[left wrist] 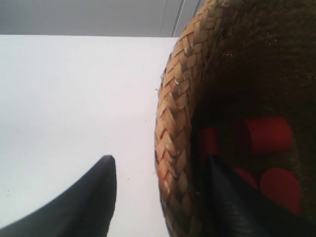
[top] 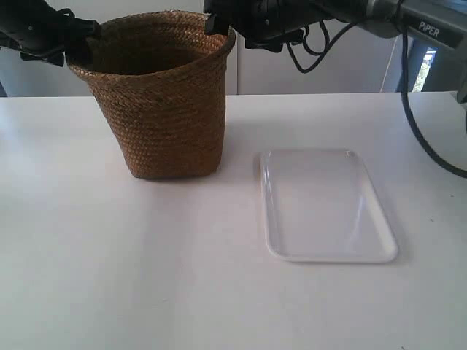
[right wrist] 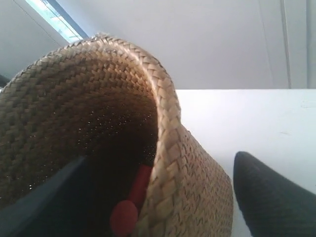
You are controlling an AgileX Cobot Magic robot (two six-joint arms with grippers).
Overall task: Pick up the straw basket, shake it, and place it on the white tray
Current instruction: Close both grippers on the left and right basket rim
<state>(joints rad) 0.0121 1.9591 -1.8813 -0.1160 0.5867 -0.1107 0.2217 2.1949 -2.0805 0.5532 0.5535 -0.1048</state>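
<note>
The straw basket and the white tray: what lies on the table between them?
Nothing: the exterior view shows only bare table between the straw basket and the white tray.

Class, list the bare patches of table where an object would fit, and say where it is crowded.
Free: the wide strip of table nearest the camera; the white tray, itself bare; the narrow gap between it and the straw basket. Crowded: the basket's rim, straddled by the jaws of the left gripper and right gripper.

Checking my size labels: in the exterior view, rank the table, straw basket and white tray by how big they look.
1. table
2. straw basket
3. white tray, seen flat and foreshortened, so real size is unsure
</note>
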